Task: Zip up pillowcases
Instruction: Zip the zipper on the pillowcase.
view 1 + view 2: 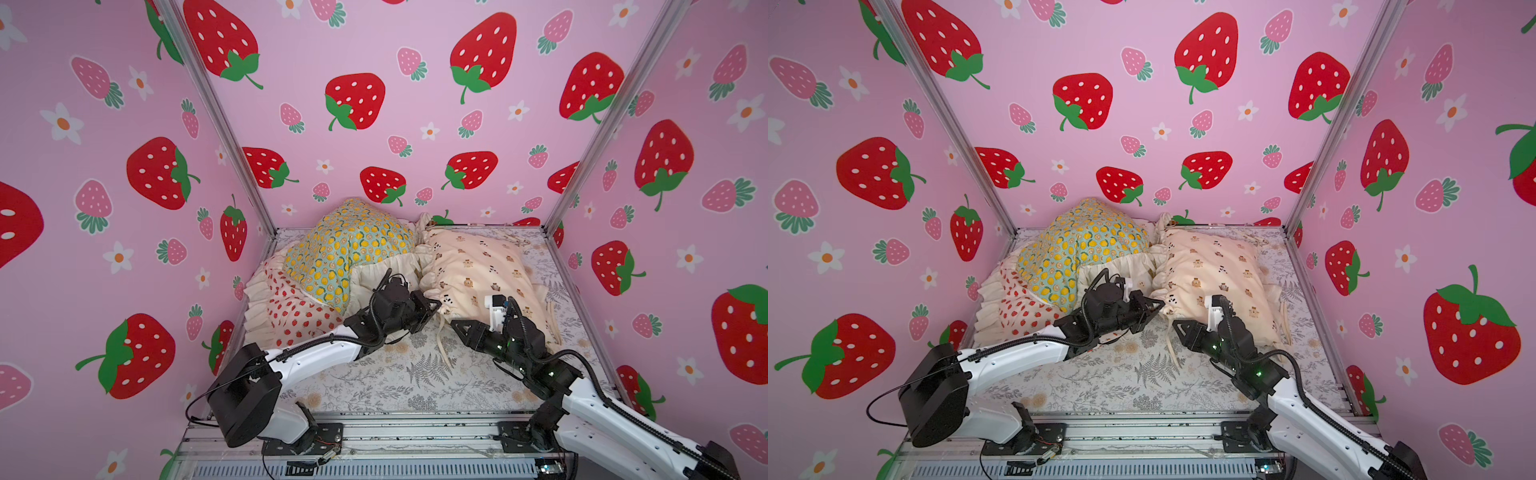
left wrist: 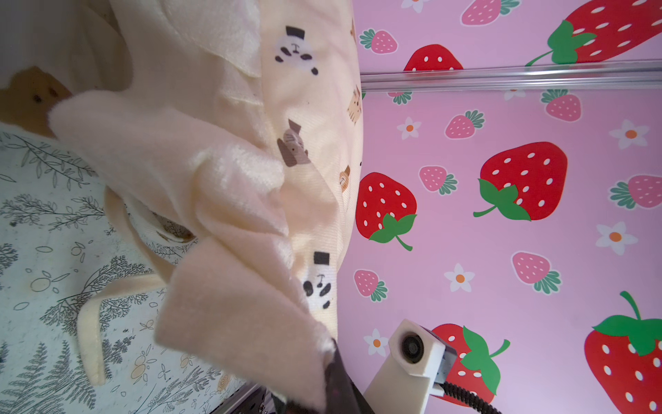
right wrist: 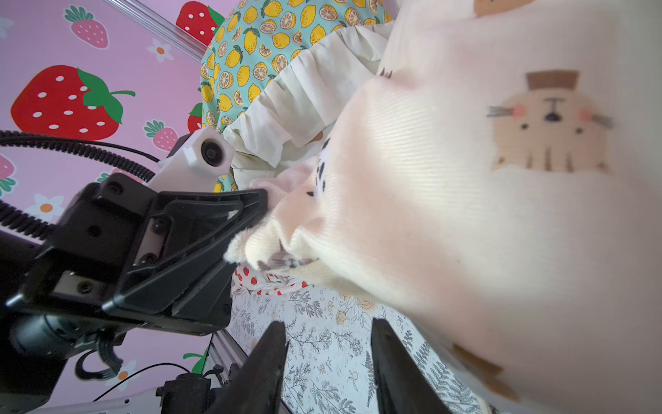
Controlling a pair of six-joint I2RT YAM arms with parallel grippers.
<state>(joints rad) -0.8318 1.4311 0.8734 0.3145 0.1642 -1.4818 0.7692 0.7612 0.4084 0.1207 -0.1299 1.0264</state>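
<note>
Right wrist view shows my left gripper (image 3: 256, 215) clamped shut on the near corner of the bear pillowcase (image 3: 447, 200), while my right gripper (image 3: 329, 362) hangs part open and empty over the fern sheet (image 3: 322, 315). In both top views the pillowcase lies on the sheet's right half. Its near edge runs from that pinched corner toward the right wall (image 1: 665, 208), just beyond my right gripper, so the right arm (image 1: 590, 399) looks the nearer one to run along it.

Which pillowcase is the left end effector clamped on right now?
The cream pillowcase with small bears: the left end effector is shut on its near corner. The lemon pillowcase and strawberry pillowcase lie stacked to one side, ungripped.
</note>
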